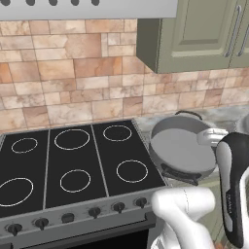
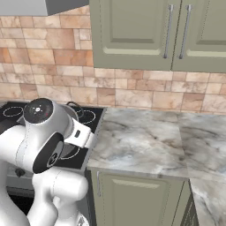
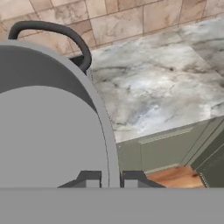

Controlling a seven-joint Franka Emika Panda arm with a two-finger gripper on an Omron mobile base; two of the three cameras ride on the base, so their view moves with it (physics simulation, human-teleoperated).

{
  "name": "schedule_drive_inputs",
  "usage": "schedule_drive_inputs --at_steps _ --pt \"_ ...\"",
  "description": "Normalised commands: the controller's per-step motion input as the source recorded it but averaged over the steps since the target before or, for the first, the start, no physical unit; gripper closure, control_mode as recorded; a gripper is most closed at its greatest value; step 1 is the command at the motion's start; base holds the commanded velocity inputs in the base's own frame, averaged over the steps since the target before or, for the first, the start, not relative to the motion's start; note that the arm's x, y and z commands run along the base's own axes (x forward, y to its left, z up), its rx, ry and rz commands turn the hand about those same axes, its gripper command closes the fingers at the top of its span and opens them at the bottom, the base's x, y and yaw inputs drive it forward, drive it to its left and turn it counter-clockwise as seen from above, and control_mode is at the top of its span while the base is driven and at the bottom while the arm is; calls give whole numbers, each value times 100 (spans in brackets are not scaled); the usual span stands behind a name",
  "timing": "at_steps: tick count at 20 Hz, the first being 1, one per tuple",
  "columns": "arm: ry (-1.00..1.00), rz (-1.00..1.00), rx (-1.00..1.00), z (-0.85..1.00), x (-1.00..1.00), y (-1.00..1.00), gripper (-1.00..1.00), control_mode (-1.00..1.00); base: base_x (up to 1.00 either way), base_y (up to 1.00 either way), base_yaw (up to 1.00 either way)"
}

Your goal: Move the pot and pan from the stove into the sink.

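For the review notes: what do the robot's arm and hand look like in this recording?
The arm is glossy white with rounded, bulbous links and black joint sections; one joint ends in a round black cap with a small pale centre mark. The hand has two small dark grey, blocky fingertips. No cables are visible.

Grey pot [image 1: 182, 148], wide, shallow, dark arched side handle, tilted, lifted just past the right edge of the black stove [image 1: 73, 163]; stove burners bare, six white rings.
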Motion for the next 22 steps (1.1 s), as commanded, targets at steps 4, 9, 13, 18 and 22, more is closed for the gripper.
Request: schedule_drive_inputs --at_steps 4,9,13,18,22 --pt "-12 0 0 -9 0 0 100 -100 0 0 0" --pt "0 0 0 0 0 0 100 -100 0 0 0" --pt "1 0 -1 -7 -7 0 100 100 -9 0 0" --pt "0 0 0 0 0 0 100 100 -70 -15 3" --pt "0 0 0 0 0 0 100 100 -84 -20 3"
